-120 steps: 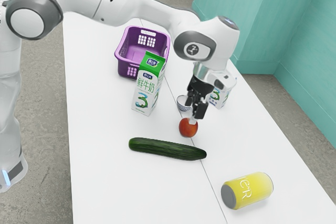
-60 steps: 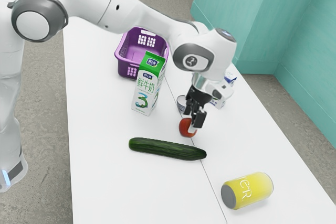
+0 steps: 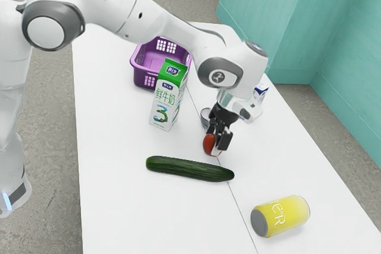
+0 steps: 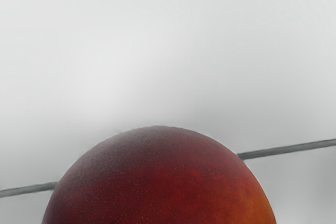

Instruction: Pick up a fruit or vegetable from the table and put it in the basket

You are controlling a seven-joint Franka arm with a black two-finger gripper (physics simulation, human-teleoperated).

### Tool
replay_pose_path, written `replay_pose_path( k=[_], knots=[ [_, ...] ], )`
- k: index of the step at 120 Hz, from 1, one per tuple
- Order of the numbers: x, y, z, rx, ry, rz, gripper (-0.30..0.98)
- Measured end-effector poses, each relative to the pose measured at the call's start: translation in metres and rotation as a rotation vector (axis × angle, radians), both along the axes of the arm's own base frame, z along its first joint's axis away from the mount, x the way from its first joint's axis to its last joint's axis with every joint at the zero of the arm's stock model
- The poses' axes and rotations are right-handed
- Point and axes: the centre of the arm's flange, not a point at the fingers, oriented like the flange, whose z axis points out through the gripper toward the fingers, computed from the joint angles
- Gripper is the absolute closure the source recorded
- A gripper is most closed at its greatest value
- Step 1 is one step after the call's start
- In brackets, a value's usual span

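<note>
In the exterior view, the arm (image 3: 137,13) reaches in from the exterior view's left and bends down over the table (image 3: 119,206). The gripper (image 3: 214,142) is low at the red fruit (image 3: 208,143), its pincer released: the fingers stand apart, with the fruit between them. The near finger hides part of the fruit. Whether either finger touches it, I cannot tell. The fruit is on the table, outside the purple basket (image 3: 141,78), which stands upright well apart from it. In front of the basket stands an upright milk carton (image 3: 166,99). A bowl (image 3: 204,118) is just beside the gripper, partly hidden by it, and a second carton (image 3: 260,91) shows past the hand. The cucumber (image 3: 190,169) lies near the fruit, and a yellow can (image 3: 284,215) lies on its side farther off.

In the wrist view, the fruit is close under the hand, dark red turning orange on one side. The table's seam (image 4: 291,149) emerges from behind it on both sides.
</note>
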Motion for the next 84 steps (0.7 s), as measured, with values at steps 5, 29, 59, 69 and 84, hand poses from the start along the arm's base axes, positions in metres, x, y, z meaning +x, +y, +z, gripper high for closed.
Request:
replay_pose_path(
  k=[5, 29, 59, 69, 84],
  knots=[
    [0.001, 0.0, -0.003, 0.0, 0.004, 0.0, 0.0],
    [0.002, 0.001, -0.007, 0.002, 0.008, 0.001, 0.25],
    [0.011, 0.0, 0.04, 0.0, -0.066, 0.0, 0.37],
    [0.004, 0.003, 0.092, -0.002, -0.134, 0.004, 0.38],
    [-0.029, 0.024, 0.171, 0.0, -0.213, 0.03, 0.37]
  ],
)
